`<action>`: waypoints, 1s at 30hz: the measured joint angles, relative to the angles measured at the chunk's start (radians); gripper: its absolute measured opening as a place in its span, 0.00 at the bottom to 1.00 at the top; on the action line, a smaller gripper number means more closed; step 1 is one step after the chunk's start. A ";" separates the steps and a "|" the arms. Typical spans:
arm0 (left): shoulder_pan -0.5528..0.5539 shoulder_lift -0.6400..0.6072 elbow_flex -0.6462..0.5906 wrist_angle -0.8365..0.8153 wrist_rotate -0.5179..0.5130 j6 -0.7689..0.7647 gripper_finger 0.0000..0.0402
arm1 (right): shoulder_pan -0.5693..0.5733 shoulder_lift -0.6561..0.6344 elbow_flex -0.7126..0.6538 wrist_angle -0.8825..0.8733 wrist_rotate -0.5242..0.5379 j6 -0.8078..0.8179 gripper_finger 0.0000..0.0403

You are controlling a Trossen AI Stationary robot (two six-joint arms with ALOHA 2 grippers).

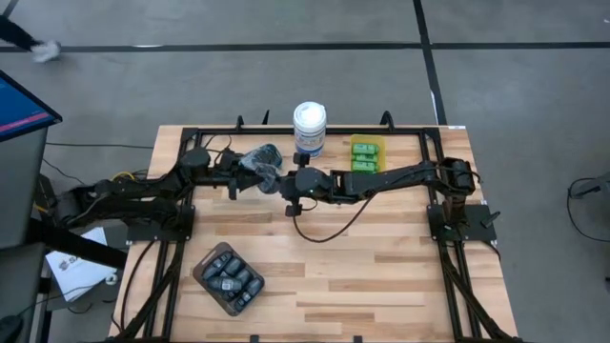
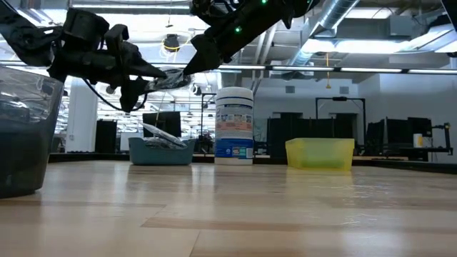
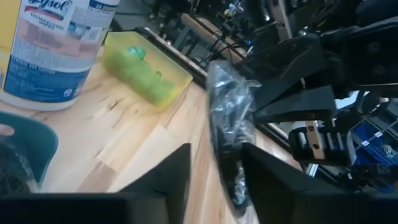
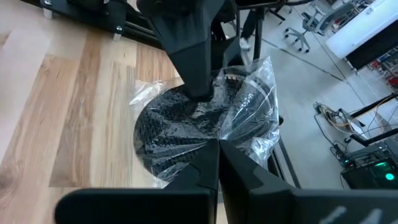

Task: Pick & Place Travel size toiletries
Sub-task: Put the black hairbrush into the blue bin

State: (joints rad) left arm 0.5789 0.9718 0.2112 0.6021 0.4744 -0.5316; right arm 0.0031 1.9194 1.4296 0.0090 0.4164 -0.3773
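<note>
A round dark piece in clear plastic wrap (image 4: 186,124) hangs in the air between my two grippers, above the table's far middle. My right gripper (image 4: 217,155) reaches in from the table's right and is shut on it. My left gripper (image 3: 214,168) comes from the left and is open; its two fingers stand on either side of the piece (image 3: 227,118), which stands on edge there. Green mini bottles (image 1: 365,155) lie in a yellow container (image 2: 320,153). Dark oblong mini bottles (image 1: 229,276) lie in a brown tray near the front left. My right gripper pinches the wrapped piece at its rim (image 4: 208,138), wrap and dark edge together, between its two shut fingertips. The fingers come nearly level from the table's right, slanting a little down. The piece is lifted clear of the table. Whether my left gripper's finger (image 3: 261,168) touches the piece, I cannot tell.
A tall white canister with a blue label (image 1: 310,127) stands at the far middle, close behind the grippers. A teal container (image 2: 161,151) sits on the table below the held piece. The near half of the wooden table (image 1: 362,276) is bare planks apart from the tray.
</note>
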 joint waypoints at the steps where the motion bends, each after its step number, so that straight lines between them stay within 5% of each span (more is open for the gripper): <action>1: 0.000 0.000 0.000 0.005 0.000 0.000 0.31 | -0.001 0.000 0.000 0.000 0.000 0.000 0.00; 9: 0.003 -0.002 0.000 0.010 -0.005 0.016 0.04 | 0.000 0.000 0.000 0.000 0.002 0.000 0.03; 19: 0.132 -0.052 0.000 0.012 -0.059 0.025 0.02 | 0.057 -0.106 0.000 -0.223 0.153 -0.010 0.23; 30: 0.306 -0.028 0.001 -0.089 -0.070 -0.008 0.01 | 0.149 -0.251 0.000 -0.547 0.162 0.207 0.27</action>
State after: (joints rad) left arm 0.8850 0.9435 0.2119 0.5128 0.4048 -0.5400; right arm 0.1524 1.6685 1.4300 -0.5385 0.5780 -0.1702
